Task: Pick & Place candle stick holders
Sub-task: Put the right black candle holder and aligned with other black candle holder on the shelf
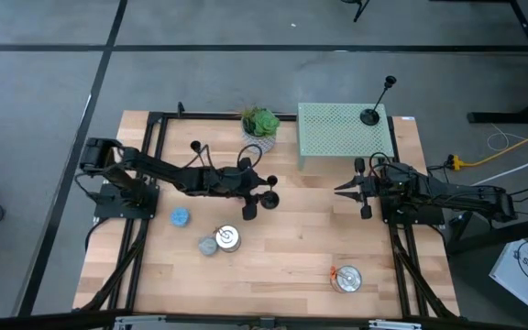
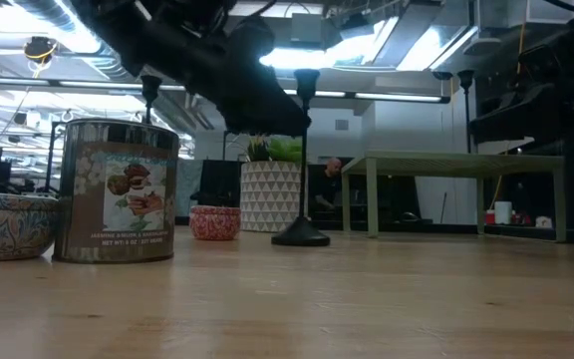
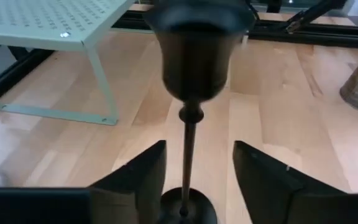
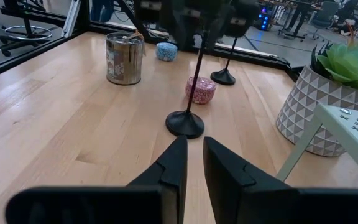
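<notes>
Black candle stick holder (image 3: 189, 143), thin stem on round base, between parted left claw (image 3: 194, 180) fingers

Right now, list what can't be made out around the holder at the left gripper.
- Left wrist view: the candle stick holder's base is cut off by the bottom edge, and its cup is blurred by closeness.
- High view: the stem shows just beyond the left gripper's fingertips, but any contact is too small to make out there.
- Right wrist view: the stem's top is lost in blur at the upper edge.
</notes>
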Action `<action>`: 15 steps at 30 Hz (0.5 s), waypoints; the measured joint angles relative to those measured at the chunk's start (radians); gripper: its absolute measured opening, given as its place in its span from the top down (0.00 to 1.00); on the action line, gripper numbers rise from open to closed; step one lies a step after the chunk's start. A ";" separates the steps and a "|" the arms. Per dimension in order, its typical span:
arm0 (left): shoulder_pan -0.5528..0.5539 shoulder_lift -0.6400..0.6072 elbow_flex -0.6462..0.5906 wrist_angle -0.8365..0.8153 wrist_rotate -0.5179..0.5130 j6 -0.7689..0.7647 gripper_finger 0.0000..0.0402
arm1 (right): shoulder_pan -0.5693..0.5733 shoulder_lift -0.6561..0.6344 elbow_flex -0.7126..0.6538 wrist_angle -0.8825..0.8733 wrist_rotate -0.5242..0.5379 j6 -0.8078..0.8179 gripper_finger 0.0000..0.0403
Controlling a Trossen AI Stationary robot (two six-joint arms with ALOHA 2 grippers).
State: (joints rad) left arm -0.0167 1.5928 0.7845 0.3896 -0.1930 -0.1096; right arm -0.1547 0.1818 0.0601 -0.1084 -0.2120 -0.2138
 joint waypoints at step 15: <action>0.000 0.024 0.000 0.091 -0.094 0.061 0.69 | 0.000 0.000 0.000 0.000 0.000 0.000 0.86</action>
State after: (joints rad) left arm -0.0166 1.6173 0.7845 0.4808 -0.2873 -0.0484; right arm -0.1547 0.1818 0.0601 -0.1085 -0.2119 -0.2138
